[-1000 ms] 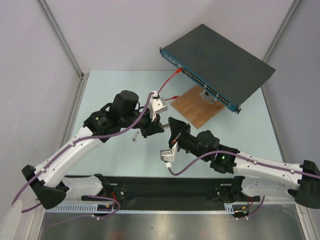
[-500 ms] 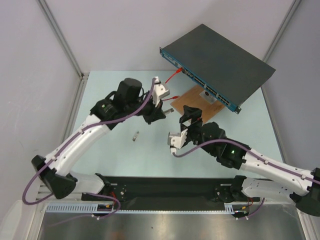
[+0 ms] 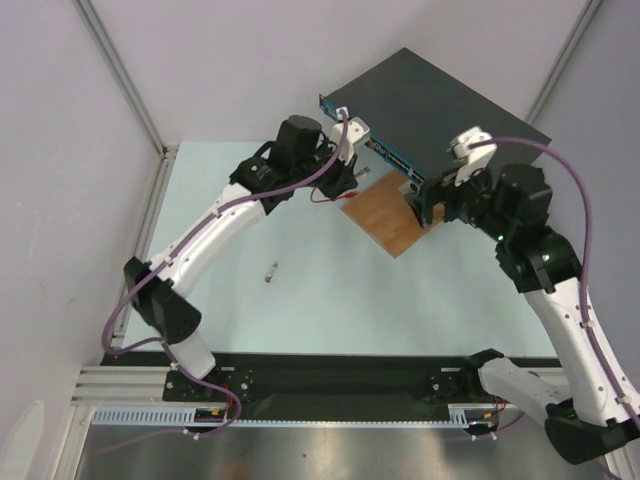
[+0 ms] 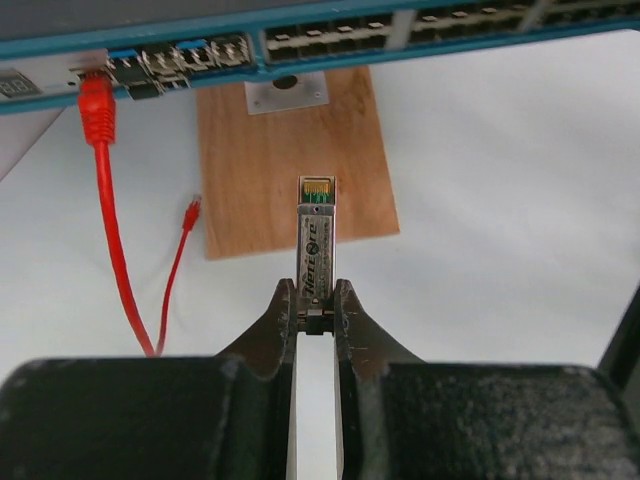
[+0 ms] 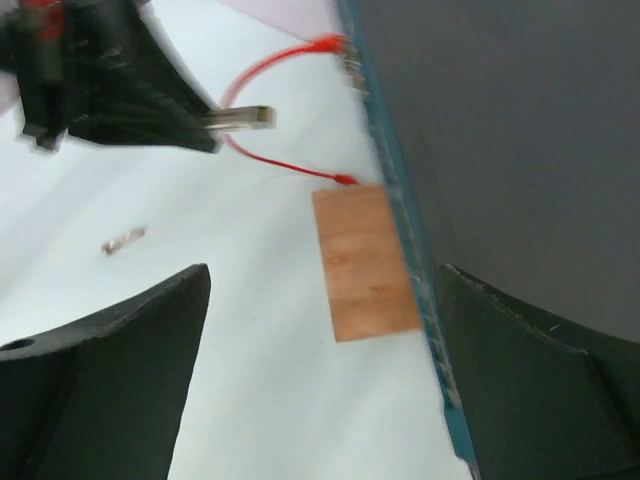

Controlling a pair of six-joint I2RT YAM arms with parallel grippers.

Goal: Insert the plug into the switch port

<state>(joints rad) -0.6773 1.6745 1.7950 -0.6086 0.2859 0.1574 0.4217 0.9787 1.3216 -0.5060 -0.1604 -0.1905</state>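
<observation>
Open space lies between plug and switch; red cable hangs left.

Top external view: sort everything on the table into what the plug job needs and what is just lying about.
Job: plug, gripped in the left jaws; switch.
Lying about: wooden board; red cable; small metal piece.

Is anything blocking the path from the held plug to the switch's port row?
Nothing visible does. The plug, clamped in the left gripper, points across open space at the port row of the switch. The wooden board lies flat beneath that line, and the red cable hangs off to the left.
</observation>
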